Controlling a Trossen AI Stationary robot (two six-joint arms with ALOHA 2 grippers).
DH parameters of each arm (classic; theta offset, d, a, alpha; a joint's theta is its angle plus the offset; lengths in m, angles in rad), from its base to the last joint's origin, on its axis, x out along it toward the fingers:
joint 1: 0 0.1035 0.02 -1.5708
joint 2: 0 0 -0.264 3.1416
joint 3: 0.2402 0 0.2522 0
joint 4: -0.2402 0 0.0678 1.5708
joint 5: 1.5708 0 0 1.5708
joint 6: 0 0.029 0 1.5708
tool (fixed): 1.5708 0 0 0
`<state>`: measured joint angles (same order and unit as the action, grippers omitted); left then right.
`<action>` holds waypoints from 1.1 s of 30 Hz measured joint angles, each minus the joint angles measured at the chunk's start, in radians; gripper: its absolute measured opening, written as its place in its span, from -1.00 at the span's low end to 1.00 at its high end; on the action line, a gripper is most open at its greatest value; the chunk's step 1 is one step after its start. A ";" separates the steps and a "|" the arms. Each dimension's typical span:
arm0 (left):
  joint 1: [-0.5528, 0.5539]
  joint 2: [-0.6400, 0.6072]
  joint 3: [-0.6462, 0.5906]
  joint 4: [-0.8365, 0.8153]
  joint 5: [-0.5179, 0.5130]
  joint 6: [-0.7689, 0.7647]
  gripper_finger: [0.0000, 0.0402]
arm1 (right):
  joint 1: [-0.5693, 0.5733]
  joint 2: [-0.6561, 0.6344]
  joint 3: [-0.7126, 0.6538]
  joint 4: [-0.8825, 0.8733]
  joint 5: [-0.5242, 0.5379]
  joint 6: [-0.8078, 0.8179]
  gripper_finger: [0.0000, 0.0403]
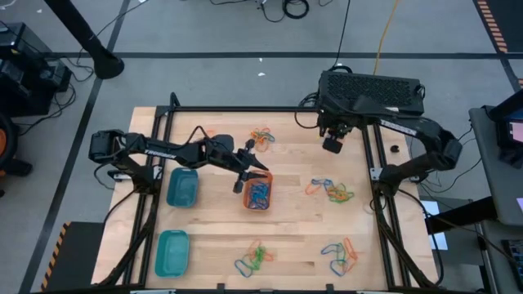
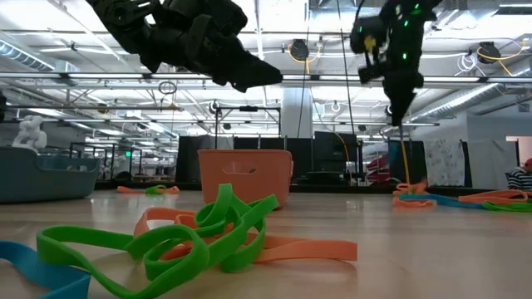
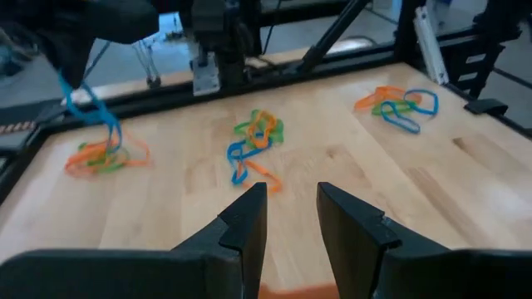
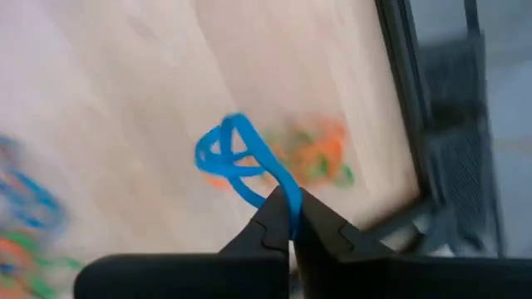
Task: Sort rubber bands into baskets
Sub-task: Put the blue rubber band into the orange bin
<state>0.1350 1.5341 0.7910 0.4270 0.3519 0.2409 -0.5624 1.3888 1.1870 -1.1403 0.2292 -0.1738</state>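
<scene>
No readable text, labels, brands, numbers or signs in any view.

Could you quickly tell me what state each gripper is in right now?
Left gripper: open and empty, above the orange basket.
Right gripper: closed on a blue rubber band, lifted above the table.
</scene>
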 joint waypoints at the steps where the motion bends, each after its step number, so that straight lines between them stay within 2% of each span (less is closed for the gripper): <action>1: -0.004 0.009 0.000 0.016 0.000 0.000 -0.42 | 0.016 -0.018 0.000 0.016 -0.019 0.007 -1.00; 3: -0.015 0.032 0.000 0.057 0.001 0.000 -0.42 | 0.044 -0.046 0.000 0.052 -0.051 0.025 -1.00; 8: -0.032 0.108 0.004 0.140 0.001 -0.028 -0.42 | 0.081 -0.070 0.000 0.061 -0.034 0.117 -1.00; 14: -0.031 0.113 0.012 0.144 0.002 -0.051 -0.42 | 0.064 -0.037 -0.048 0.005 0.153 0.228 -1.00; 17: -0.031 0.107 0.012 0.147 0.014 -0.051 -0.42 | 0.039 -0.001 -0.110 0.050 0.191 0.240 -1.00; 23: -0.030 0.106 0.011 0.150 0.014 -0.048 -0.42 | -0.011 0.127 -0.243 0.189 0.192 0.192 -1.00; 27: -0.029 0.106 0.011 0.149 0.014 -0.041 -0.42 | -0.035 0.216 -0.276 0.210 0.263 0.207 -1.00; 33: -0.019 0.106 0.011 0.149 0.014 -0.025 -0.42 | -0.033 0.292 -0.280 0.245 0.269 0.210 -1.00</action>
<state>0.1156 1.6405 0.8024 0.5758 0.3657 0.2157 -0.5951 1.6807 0.9066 -0.8949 0.4981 0.0363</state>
